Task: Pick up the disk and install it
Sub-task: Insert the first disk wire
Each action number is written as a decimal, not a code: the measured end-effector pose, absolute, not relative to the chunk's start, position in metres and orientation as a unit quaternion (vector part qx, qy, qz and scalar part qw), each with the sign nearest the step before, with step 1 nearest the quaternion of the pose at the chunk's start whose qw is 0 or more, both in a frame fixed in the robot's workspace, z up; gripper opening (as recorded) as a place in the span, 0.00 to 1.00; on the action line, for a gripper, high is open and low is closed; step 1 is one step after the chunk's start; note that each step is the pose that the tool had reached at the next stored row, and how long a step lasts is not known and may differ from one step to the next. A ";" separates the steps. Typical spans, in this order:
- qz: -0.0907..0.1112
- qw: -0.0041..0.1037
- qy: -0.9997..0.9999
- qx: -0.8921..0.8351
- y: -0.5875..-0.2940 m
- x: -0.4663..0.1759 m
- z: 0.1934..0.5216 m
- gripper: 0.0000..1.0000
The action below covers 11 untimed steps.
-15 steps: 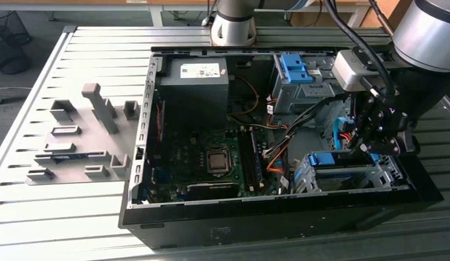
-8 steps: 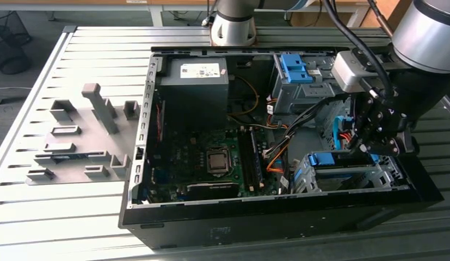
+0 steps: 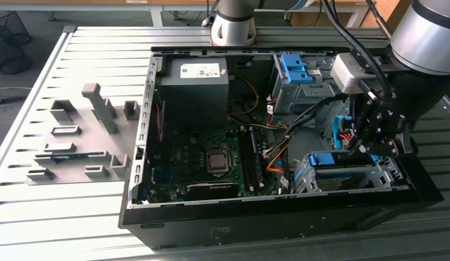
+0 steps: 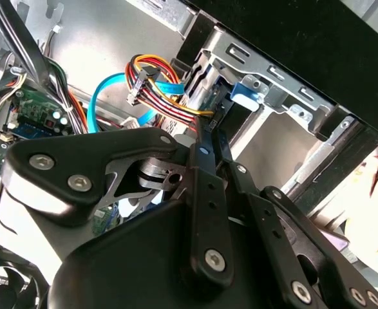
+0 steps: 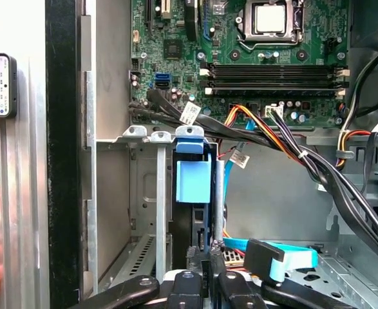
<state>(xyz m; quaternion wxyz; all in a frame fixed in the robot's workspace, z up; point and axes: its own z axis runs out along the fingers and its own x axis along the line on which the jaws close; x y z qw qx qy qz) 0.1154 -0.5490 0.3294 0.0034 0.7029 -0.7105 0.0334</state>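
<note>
Gripper down inside the open computer case, right at the grey drive cage — fingers drawn close together, though whether they clamp anything, I can't tell.

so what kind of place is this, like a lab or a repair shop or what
Probably a robotics lab or test cell for computer assembly. An open desktop computer case lies on a slatted metal workbench, a grey fixture plate with part holders sits beside it, and the gripper reaches into the drive cage.

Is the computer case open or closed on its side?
Open. The computer case has no side cover, so the motherboard and the grey drive cage inside are exposed in the exterior view.
</note>
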 end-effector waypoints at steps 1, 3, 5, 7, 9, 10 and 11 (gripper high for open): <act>0.033 0.003 -0.710 0.703 -0.549 0.115 0.329 0.16; 0.034 0.004 -0.710 0.703 -0.549 0.115 0.328 0.16; 0.034 0.004 -0.710 0.703 -0.549 0.115 0.328 0.16; 0.034 0.004 -0.710 0.703 -0.549 0.115 0.328 0.16; 0.033 0.003 -0.710 0.703 -0.549 0.115 0.328 0.16; 0.033 0.003 -0.710 0.703 -0.549 0.115 0.328 0.17; 0.033 0.003 -0.711 0.703 -0.549 0.115 0.328 0.17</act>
